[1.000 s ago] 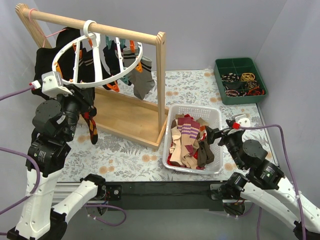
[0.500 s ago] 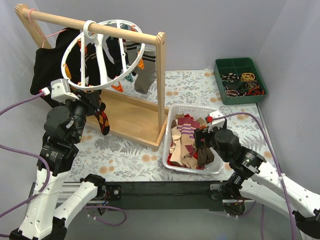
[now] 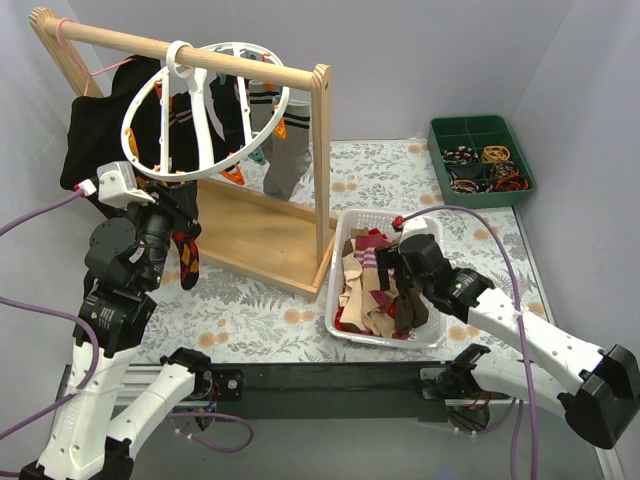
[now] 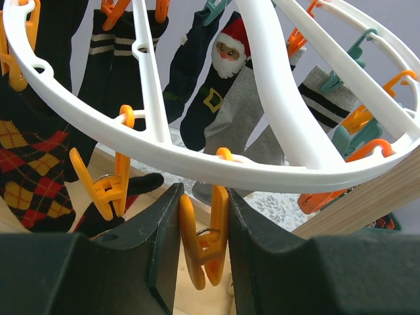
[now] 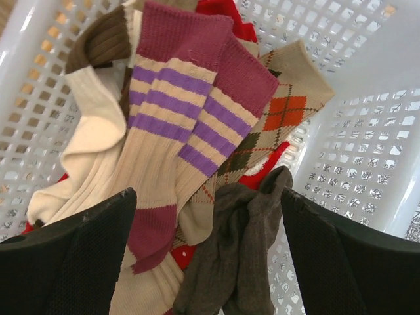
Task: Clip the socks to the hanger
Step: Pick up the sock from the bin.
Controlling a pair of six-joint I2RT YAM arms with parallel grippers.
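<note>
The white ring hanger (image 3: pixel 205 110) hangs by its hook from the wooden rail, with several socks clipped to it. My left gripper (image 3: pixel 172 205) is at its near rim, shut on a dangling orange clothespin (image 4: pixel 205 246) under the ring (image 4: pixel 197 154). An argyle sock (image 4: pixel 33 170) hangs beside it. Loose socks (image 3: pixel 370 290) lie in the white basket (image 3: pixel 425 225). My right gripper (image 3: pixel 385 262) is open just above them. In the right wrist view its jaws (image 5: pixel 209 197) straddle a dark brown sock (image 5: pixel 243 256), next to the maroon purple-striped sock (image 5: pixel 184 98), a diamond-patterned sock (image 5: pixel 282 118) and a beige sock (image 5: pixel 92 144).
The wooden rail stand (image 3: pixel 322 160) has its post right beside the basket's left edge. A large black garment (image 3: pixel 95 130) hangs at the rail's left end. A green compartment tray (image 3: pixel 480 160) with small items sits at the back right.
The hanger has tilted and turned, and its socks have swung. My left gripper stayed at the ring's rim. My right gripper moved left over the basket and down onto the socks.
</note>
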